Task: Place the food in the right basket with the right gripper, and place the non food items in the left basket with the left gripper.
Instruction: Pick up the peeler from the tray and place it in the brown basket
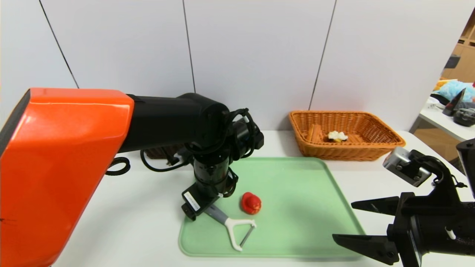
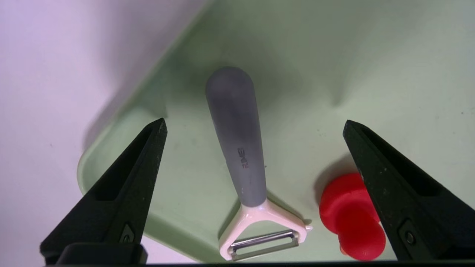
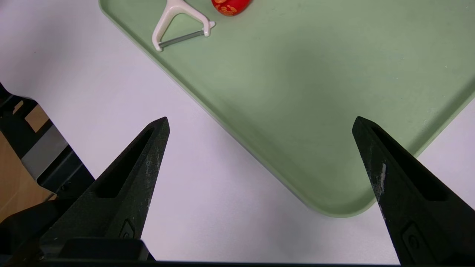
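Left gripper (image 2: 254,124) has its jaws spread wide, hanging right over the peeler (image 2: 239,148), grey handle sitting in the gap between the two fingers, not touching as far as I can tell. The little red toy (image 2: 347,218) sits just beside the peeler's white head, both on the green tray (image 1: 297,193).

Right gripper (image 1: 347,222) hangs off the tray's near right corner, jaws also apart, holding nothing.

Progress-wise: the waffle (image 1: 336,136) already lies in the orange basket (image 1: 371,129) behind the tray, so the food part looks done. Peeler and toy are left for the dark basket (image 1: 161,151), mostly hidden behind the left arm.
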Tool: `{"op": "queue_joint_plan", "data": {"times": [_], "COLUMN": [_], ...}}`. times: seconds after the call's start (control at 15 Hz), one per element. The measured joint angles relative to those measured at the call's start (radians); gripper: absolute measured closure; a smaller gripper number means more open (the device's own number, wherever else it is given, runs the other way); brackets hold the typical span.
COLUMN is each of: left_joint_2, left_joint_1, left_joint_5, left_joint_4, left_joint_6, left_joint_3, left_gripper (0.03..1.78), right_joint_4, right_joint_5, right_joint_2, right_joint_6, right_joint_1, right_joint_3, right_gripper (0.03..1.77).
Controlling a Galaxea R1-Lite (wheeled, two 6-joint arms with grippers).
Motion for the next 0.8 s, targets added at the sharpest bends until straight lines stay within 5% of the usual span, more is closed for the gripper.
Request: {"op": "queue_joint_plan", "data": {"times": [0.8], "left_joint_2": [0.025], "left_joint_1": [-0.008], "left_joint_5": [0.002], "left_joint_4": [0.017], "left_joint_6": [0.008], "left_joint_3": [-0.013], "left_gripper": [0.12], "right_joint_4": [0.0], "right_joint_5": [0.0], "right_joint_2": [0.0], "right_joint_6": [0.0], "right_joint_1": [0.0], "right_joint_3": [0.0], "right_gripper": [0.1]}}
